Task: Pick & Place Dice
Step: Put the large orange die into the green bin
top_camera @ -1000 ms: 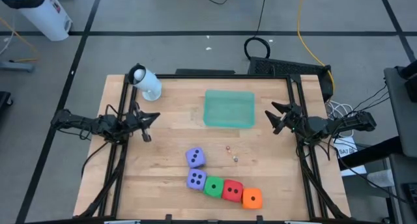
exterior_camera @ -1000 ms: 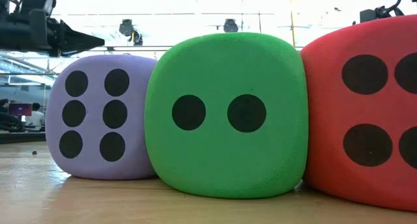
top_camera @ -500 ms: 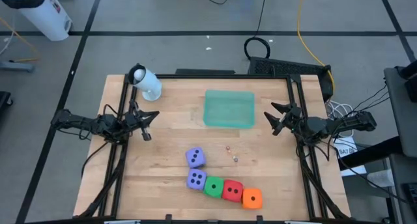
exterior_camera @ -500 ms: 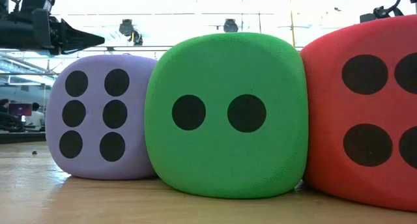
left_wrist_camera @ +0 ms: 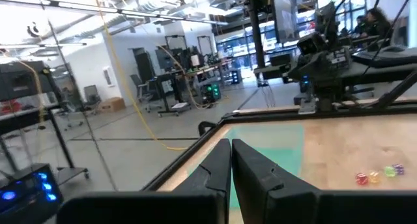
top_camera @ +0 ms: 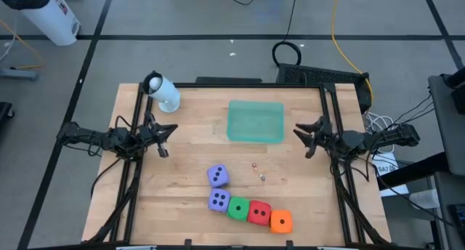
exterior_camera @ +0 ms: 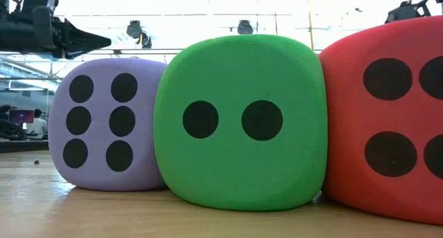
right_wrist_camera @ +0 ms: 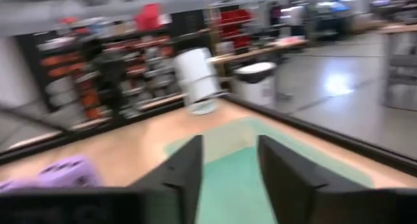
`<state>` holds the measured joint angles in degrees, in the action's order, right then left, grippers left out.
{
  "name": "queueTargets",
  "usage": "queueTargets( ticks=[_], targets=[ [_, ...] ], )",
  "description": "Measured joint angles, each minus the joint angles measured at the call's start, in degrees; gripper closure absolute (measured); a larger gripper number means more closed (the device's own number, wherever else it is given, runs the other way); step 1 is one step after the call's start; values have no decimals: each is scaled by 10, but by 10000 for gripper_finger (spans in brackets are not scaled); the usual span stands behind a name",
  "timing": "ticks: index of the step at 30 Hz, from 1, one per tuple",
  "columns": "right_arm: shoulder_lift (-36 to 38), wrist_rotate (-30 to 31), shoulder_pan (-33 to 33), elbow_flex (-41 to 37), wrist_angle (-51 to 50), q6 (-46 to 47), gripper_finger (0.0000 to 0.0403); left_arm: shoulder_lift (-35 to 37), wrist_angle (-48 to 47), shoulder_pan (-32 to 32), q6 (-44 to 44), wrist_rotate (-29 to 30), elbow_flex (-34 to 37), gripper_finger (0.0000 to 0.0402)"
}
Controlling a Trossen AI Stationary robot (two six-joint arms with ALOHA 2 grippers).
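Five dice rest on the wooden table: one purple die (top_camera: 217, 176) alone, then a row near the front edge of a purple (top_camera: 219, 200), a green (top_camera: 237, 208), a red (top_camera: 259, 213) and an orange die (top_camera: 281, 221). The low view shows the purple (exterior_camera: 104, 124), green (exterior_camera: 242, 120) and red (exterior_camera: 387, 120) dice close up. My left gripper (top_camera: 171, 131) is shut and empty above the table's left side; it also shows in its wrist view (left_wrist_camera: 230, 160). My right gripper (top_camera: 302, 138) is partly open and empty at the right side, beside the teal tray; it also shows in its wrist view (right_wrist_camera: 228, 168).
A flat teal tray (top_camera: 256, 121) lies at the far middle of the table. Tiny red and pale specks (top_camera: 258, 170) lie between it and the dice. A white cylinder-shaped object (top_camera: 163, 91) stands at the far left corner. Black frame rails (top_camera: 134, 170) run along both sides.
My right gripper has gone a little toward the table's left edge, nearer the teal tray, and is closing. The dice have not moved.
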<state>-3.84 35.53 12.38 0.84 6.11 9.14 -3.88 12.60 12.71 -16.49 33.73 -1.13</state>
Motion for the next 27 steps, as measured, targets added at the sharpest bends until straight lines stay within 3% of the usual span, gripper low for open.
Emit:
queueTargets(
  ticks=[5,9,16,23,27],
  targets=[
    [0,-112,0,0,13,-31,393,0,-5,0,5,-75,-1,381],
    [-11,-161,0,0,54,-36,398,-11,-4,-7,39,-58,-19,397],
    [-73,-161,0,17,90,-42,401,-72,13,-20,90,-55,-30,392],
    [-221,-163,36,165,1,-47,402,-93,31,-24,119,-32,-31,395],
    [-339,-142,71,294,-129,-33,401,-93,28,-24,126,-48,-31,397]
  ],
)
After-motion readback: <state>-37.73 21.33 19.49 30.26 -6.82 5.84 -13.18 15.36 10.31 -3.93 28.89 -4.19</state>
